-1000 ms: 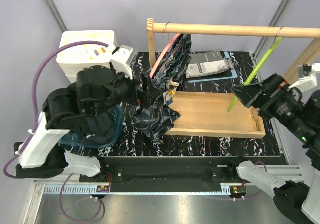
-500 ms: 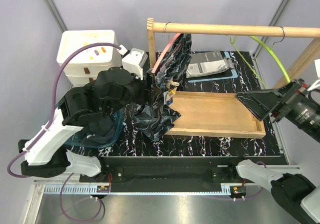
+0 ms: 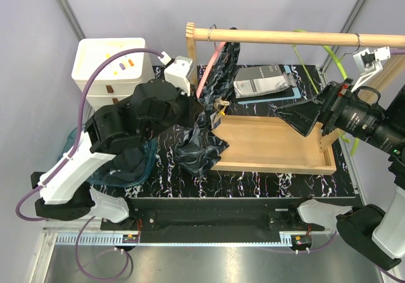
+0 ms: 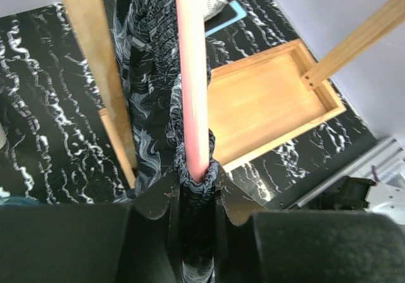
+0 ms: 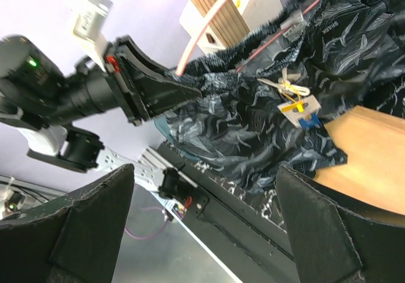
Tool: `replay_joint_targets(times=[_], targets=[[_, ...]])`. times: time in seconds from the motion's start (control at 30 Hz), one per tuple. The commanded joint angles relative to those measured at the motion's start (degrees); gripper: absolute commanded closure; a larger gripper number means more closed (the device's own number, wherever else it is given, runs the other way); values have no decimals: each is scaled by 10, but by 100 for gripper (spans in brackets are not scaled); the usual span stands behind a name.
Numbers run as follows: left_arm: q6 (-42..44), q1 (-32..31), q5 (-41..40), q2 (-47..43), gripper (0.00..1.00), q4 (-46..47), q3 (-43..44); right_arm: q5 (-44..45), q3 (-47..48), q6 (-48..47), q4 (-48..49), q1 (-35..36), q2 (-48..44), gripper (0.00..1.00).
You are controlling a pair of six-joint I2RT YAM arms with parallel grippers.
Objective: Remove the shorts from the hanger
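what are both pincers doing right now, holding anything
Left pincer: closed on the patterned shorts, where they hang on the pink hanger.
Right pincer: open, holding nothing.

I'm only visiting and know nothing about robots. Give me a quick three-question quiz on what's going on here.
1. True or false: the right hand is open and empty.
2. Which colour is the hanger carrying the shorts? A green, B pink, C white.
3. Fill in: the left hand is shut on the ___.
Key: 1 true; 2 B; 3 shorts.
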Motion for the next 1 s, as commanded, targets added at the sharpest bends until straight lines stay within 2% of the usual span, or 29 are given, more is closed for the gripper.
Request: replay_joint_targets(times=[0.0,0.1,0.2,0.43,0.53,0.77,0.97], targets=[[12,3,30,-19,100,78,30,-11,-19,-34,6,-2,-15,0],[10,3,32,-31,100,95,37,-23,-19,-33,7,-2,-9,0],[-5,3,41,-22,100,86,80,-38,-7,-32,5,-2,2,0],[-65,7,64,36,100,69,156,-50,-10,-28,8,-2,7,0],[-101,29,92,59,100,64,173,-54,-5,-22,10,-2,8,0],[-113,37,114,87,100,64,165,-34,-26,-15,6,-2,-11,0],[-96,37,142,45,100,69,73,1,-79,-17,-10,-2,-19,0]])
